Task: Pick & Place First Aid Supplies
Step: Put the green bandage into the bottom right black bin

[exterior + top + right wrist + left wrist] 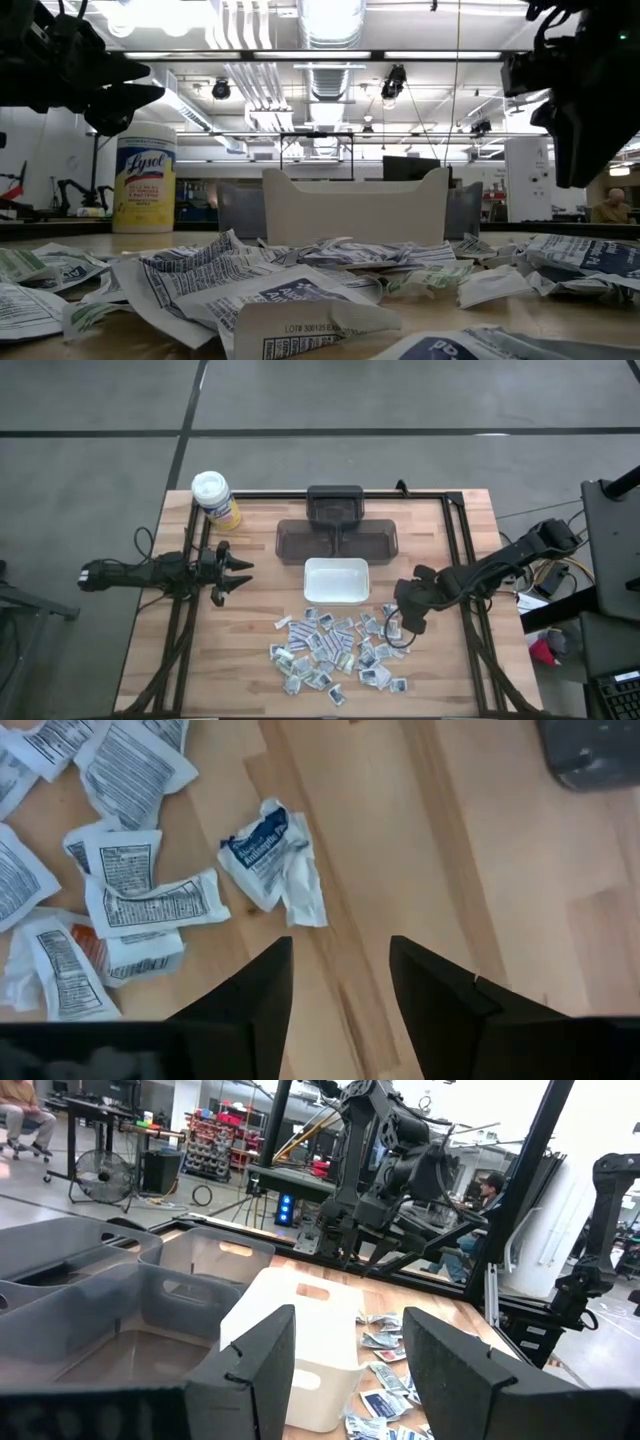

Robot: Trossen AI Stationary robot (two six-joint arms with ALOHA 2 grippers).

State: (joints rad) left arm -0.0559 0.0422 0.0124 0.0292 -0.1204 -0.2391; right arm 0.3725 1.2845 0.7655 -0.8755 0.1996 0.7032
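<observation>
Currently the first aid supplies lie as a loose scatter of small flat packets on the front half of the wooden desk, just in front of the white tray. Most packets are white or grey with bluish print; several overlap, and a few lie crumpled. One crumpled packet with blue print lies slightly apart from the main scatter, on bare wood, directly ahead of the right arm's fingers.

The right gripper hangs at the right edge of the scatter, pointing down at the desk. Its fingers stand apart with nothing between them; bare wood shows in the gap. The fingertips do not touch the desk surface.

The white tray stands at desk centre, beyond the packets. No contents are visible in it from above. Behind it, touching or nearly touching, sits a dark grey bin with compartments.

The left gripper waits at the left side of the desk, level with the white tray and well apart from the packets. Its fingers are about half open and hold nothing.

A yellow canister with a white lid stands upright at the rear left corner of the desk.
</observation>
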